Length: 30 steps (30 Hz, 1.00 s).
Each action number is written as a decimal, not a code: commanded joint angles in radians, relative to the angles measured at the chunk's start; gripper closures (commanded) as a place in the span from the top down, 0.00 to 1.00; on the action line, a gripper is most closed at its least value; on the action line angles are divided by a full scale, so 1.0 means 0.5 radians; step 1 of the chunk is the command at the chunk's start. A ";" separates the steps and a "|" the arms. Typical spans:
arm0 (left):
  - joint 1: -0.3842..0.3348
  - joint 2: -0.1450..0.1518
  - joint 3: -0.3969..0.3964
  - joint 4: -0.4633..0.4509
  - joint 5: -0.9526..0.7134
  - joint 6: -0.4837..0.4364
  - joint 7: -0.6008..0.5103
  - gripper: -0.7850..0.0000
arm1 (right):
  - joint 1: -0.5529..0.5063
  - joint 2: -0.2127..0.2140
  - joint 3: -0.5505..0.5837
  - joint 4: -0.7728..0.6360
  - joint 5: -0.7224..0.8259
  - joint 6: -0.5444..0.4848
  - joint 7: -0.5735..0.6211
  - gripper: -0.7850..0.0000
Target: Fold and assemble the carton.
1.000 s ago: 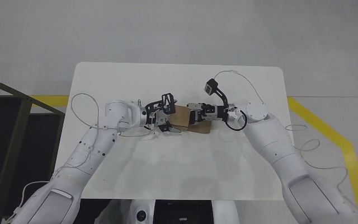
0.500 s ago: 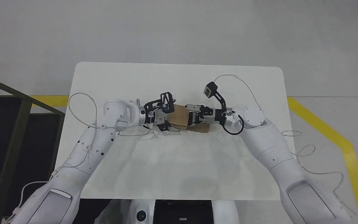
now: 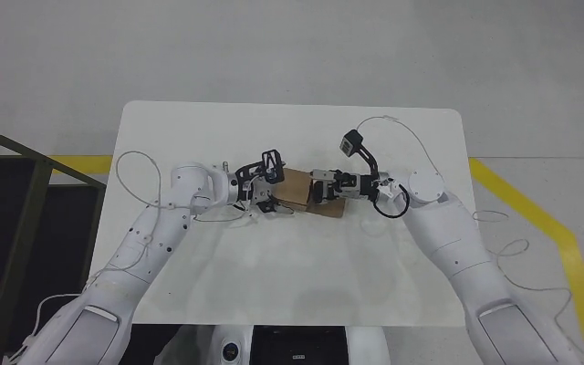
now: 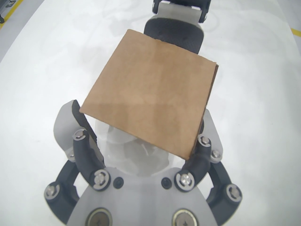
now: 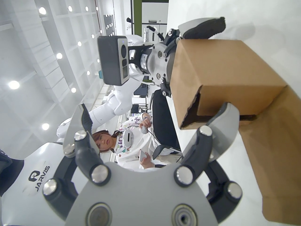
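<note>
- Your right arm (image 3: 427, 182) has swung its elbow back out to the right since half a second ago, undoing the lean toward the middle it made just before. Both hands and the carton sit where they were.
- You have the carton (image 3: 304, 192) at the middle of the surface (image 3: 274, 283), between the two hands. It is a brown, partly formed box with a plain panel facing up.
- Your left hand (image 3: 271, 190) comes at it from the left with its fingers spread as wide as the box. One pad is on the far side and one on the near side, open across its width without squeezing it.
- Your right hand (image 3: 319, 189) meets it from the right and is wide open. One finger (image 5: 225, 118) is tucked against the box's open right end, and the other finger (image 5: 81, 116) stands free in the air, touching nothing.
- From that open end a long flat flap (image 5: 270, 156) runs out to the right, unfolded, on the near side of your right hand.
</note>
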 commanded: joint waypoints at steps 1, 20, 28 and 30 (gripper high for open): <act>0.001 0.002 -0.020 0.027 -0.056 -0.019 0.026 1.00 | -0.051 0.025 0.056 -0.069 -0.024 0.021 -0.002 1.00; 0.030 0.061 -0.181 0.057 -0.031 -0.140 0.436 1.00 | -0.422 0.161 0.391 -0.624 -0.133 0.191 -0.066 1.00; 0.030 0.061 -0.181 0.057 -0.031 -0.140 0.436 1.00 | -0.422 0.161 0.391 -0.624 -0.133 0.191 -0.066 1.00; 0.030 0.061 -0.181 0.057 -0.031 -0.140 0.436 1.00 | -0.422 0.161 0.391 -0.624 -0.133 0.191 -0.066 1.00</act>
